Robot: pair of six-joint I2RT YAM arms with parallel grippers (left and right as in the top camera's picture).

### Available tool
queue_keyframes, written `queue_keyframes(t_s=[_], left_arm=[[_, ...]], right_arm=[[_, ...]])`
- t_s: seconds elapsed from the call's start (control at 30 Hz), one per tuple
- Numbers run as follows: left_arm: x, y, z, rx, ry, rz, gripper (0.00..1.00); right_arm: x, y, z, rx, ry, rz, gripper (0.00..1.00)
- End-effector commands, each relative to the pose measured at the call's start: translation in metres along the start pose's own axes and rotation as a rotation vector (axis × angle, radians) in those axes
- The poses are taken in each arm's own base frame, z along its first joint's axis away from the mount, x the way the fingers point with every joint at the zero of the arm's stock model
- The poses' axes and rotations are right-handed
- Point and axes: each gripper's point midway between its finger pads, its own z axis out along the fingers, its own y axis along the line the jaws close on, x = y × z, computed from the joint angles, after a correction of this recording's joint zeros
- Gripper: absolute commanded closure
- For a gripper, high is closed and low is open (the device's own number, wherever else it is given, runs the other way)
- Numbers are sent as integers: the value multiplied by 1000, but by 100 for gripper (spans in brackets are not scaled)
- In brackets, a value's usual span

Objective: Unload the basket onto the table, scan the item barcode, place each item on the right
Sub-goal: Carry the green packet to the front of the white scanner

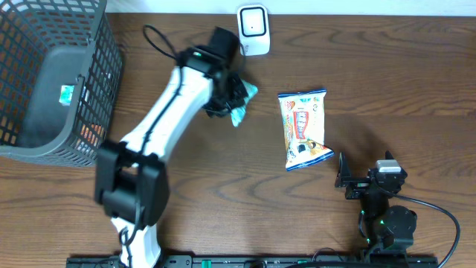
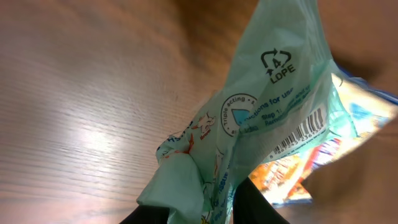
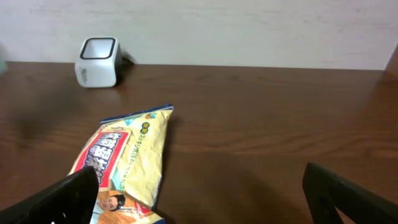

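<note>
A mint-green plastic packet (image 1: 242, 103) hangs above the table just below the white scanner (image 1: 253, 30), with my left gripper (image 1: 225, 99) shut on it. In the left wrist view the packet (image 2: 261, 93) rises from between the black fingers (image 2: 258, 205), crumpled at the pinch, and its barcode (image 2: 303, 129) shows on the facing side. My left gripper (image 2: 199, 214) grips the packet's lower end. My right gripper (image 1: 362, 170) rests open at the lower right, nothing between its fingers (image 3: 68, 199). The scanner (image 3: 97, 61) stands at the far edge.
A yellow snack bag (image 1: 303, 128) lies flat mid-table, right of the held packet and in front of the right gripper (image 3: 205, 205); the same snack bag (image 3: 127, 162) ends just short of its left finger. A grey mesh basket (image 1: 104, 82) holding items fills the far left corner.
</note>
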Motion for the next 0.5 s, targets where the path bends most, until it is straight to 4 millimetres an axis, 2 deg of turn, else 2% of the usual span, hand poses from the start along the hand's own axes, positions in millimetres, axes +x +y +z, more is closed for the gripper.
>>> queue_keyframes(t_s=[0.0, 0.13, 0.27, 0.3, 0.37, 0.47], left_arm=[[15, 4, 38, -81, 52, -165, 79], [26, -3, 59, -95, 78, -201, 78], [33, -26, 67, -41, 58, -149, 78], [35, -34, 68, -18, 49, -129, 75], [40, -47, 70, 17, 50, -104, 60], [47, -61, 72, 55, 49, -70, 49]], right_arm=[[1, -1, 0, 5, 1, 11, 1], [1, -1, 0, 5, 1, 11, 1], [1, -1, 0, 5, 1, 11, 1], [1, -1, 0, 5, 1, 11, 1], [1, -1, 0, 5, 1, 11, 1], [1, -1, 0, 5, 1, 11, 1]])
